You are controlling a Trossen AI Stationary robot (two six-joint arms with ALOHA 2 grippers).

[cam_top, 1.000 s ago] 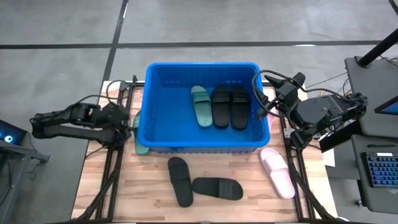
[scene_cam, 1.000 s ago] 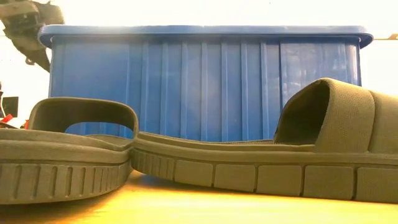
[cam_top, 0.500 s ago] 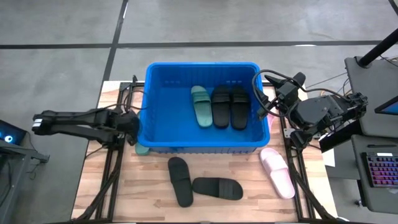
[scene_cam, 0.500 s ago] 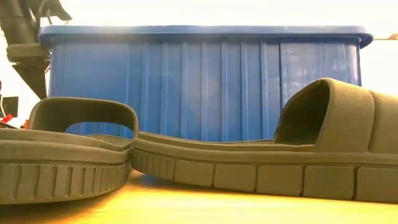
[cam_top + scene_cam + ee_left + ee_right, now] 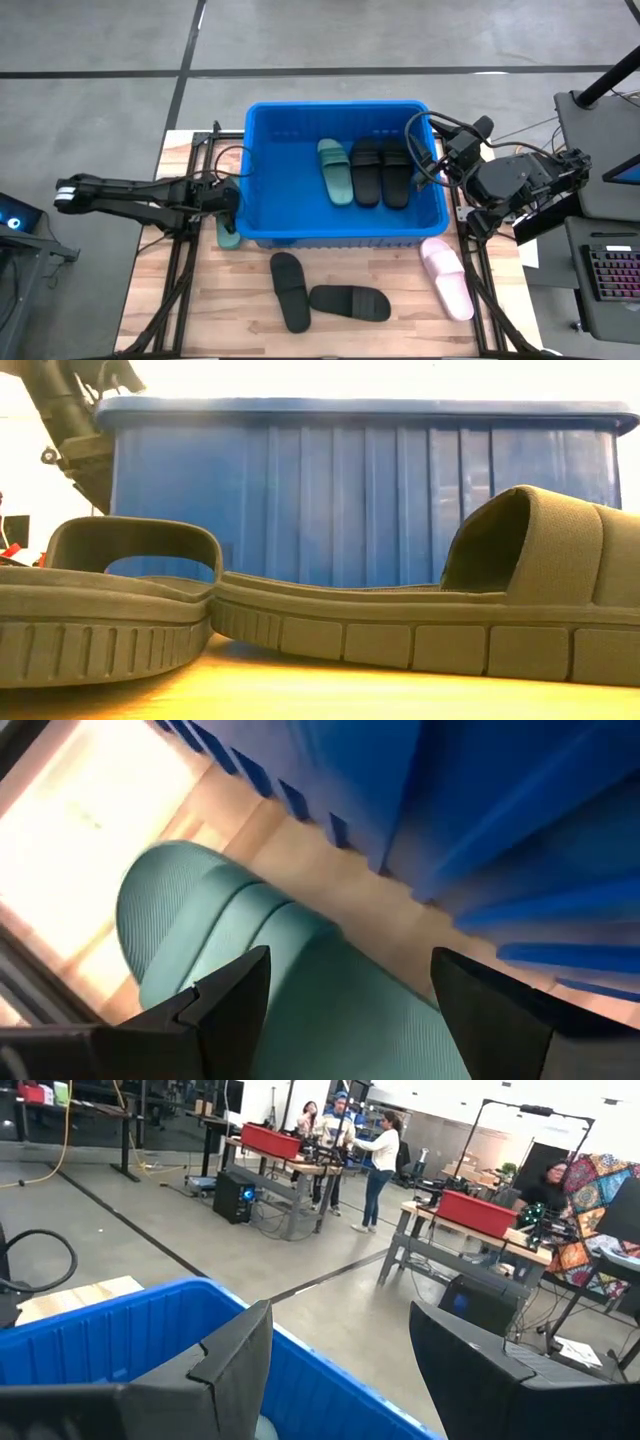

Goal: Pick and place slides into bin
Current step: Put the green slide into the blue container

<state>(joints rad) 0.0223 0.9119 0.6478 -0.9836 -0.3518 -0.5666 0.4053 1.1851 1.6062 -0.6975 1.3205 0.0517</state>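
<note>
While my left claw (image 5: 345,995) hangs low at the bin's left wall with its fingers spread wide and nothing between them, a sage green slide (image 5: 260,970) lies right under it on the counter (image 5: 390,330), tucked against the bin's near-left corner. The bin (image 5: 262,232) already holds one green slide (image 5: 336,171) and two black ones (image 5: 381,171), lying side by side toward its right half. Two more black slides (image 5: 320,296) sit on the near part of the counter, touching at one end, and a pale pink slide (image 5: 446,277) lies near the bin's near-right corner.

My right claw (image 5: 340,1355) waits over the bin's right rim, also open and empty.

I judge the green slide light and rubbery, soft enough to bend if pinched at the toe or heel. Its wide top strap is probably the best hold (it stands up off the sole and gives my fingers two faces to close on). Ribbed rubber should not slip much, though the bin wall crowds one side.
</note>
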